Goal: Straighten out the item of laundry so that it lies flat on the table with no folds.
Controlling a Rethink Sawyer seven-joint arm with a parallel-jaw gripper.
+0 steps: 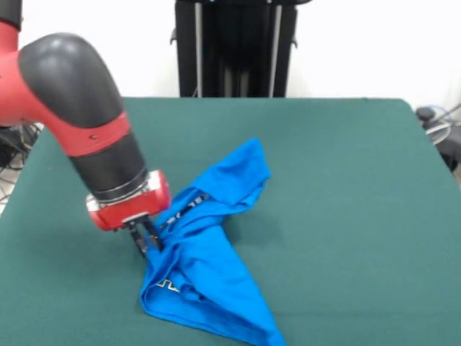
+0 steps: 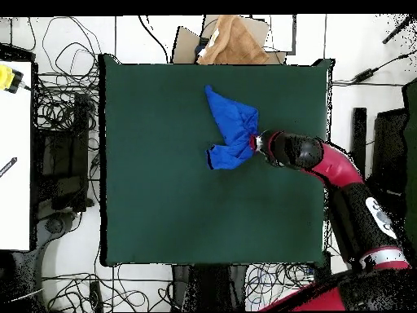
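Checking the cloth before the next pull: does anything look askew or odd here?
Yes: the blue T-shirt lies bunched and folded over itself on the table, not flat. The gripper sits at its crumpled edge.

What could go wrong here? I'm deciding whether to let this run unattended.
1. The pincer sits at the edge of the bunched shirt; it may have pinched several layers, so a pull could drag the heap instead of opening it.
2. The shirt lies close to one table edge in the overhead view; a pull that way could hang cloth over it.
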